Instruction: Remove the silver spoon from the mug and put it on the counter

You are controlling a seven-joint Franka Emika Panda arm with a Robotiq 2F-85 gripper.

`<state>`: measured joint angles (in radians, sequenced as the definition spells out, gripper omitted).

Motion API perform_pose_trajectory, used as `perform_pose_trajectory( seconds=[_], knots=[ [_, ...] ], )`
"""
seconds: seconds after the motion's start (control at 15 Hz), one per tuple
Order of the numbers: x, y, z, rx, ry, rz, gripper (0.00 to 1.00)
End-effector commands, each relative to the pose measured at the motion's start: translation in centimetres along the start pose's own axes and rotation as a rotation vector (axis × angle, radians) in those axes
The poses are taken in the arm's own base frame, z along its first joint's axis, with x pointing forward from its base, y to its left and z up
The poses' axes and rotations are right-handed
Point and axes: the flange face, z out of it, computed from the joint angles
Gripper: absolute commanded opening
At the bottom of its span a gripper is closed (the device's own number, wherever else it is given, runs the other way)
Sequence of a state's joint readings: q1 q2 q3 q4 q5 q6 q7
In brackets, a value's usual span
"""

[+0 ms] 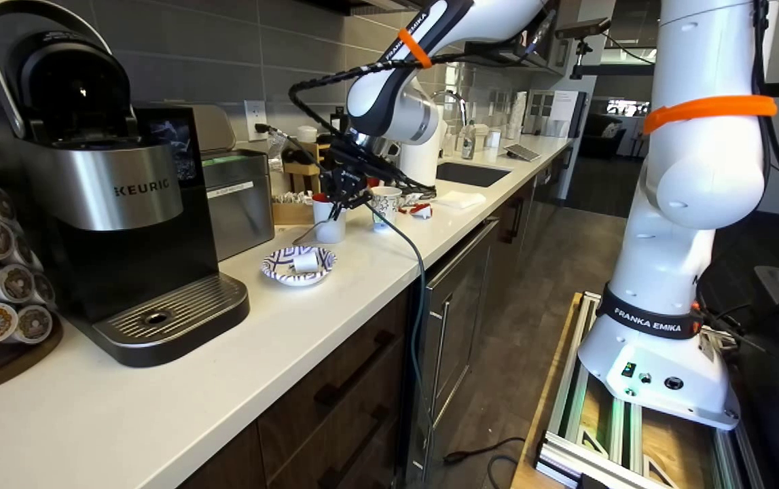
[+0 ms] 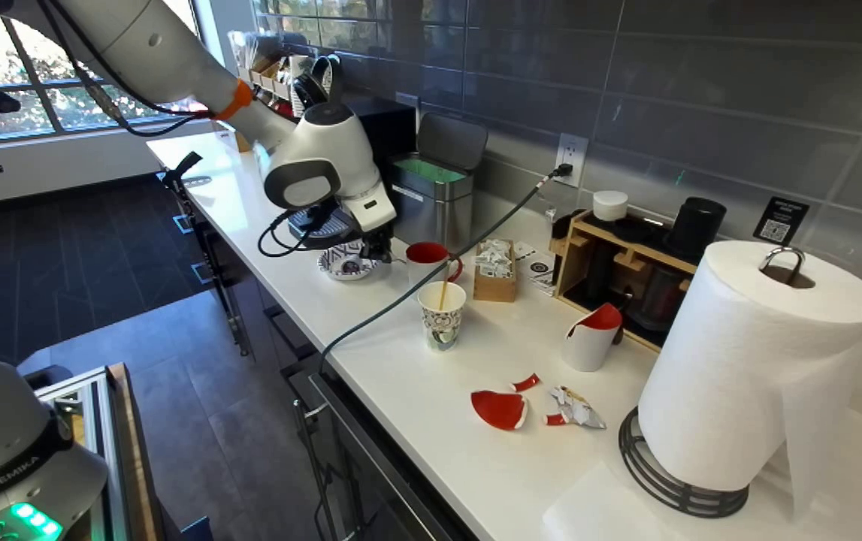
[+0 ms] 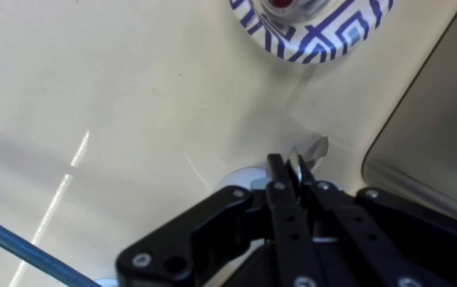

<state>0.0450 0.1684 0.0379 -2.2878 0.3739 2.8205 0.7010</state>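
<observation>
Pinches spoon (image 3: pixel 321 147) in pincer (image 3: pixel 289 163), seemingly out of mug (image 1: pixel 333 232) and slanting down just beside it, above or touching bench (image 1: pixel 280 326): cannot tell which. Could topple mug by swinging into it, or set spoon bouncing by letting go too high.

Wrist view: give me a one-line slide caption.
Black jaws closed on the silver spoon over the pale counter, with a patterned bowl cut off by the frame's top edge.

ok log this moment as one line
black two-finger gripper: shut on silver metal spoon | spoon: outside white red-lined mug | contact with long off-white counter: unclear
</observation>
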Motion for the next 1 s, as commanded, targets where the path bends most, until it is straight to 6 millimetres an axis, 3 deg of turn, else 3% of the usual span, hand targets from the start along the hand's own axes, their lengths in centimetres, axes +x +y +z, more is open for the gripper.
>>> perform_pose_trajectory(
  seconds=[0.0, 0.47, 0.93],
  knots=[
    [0.2, -0.3, 0.9, 0.067, 0.024, 0.084, 0.02],
    [-1.9, -0.5, 1.1, 0.127, -0.026, 0.066, 0.02],
    [-0.7, 1.4, 2.6, 0.091, -0.022, -0.001, 0.02]
  ],
)
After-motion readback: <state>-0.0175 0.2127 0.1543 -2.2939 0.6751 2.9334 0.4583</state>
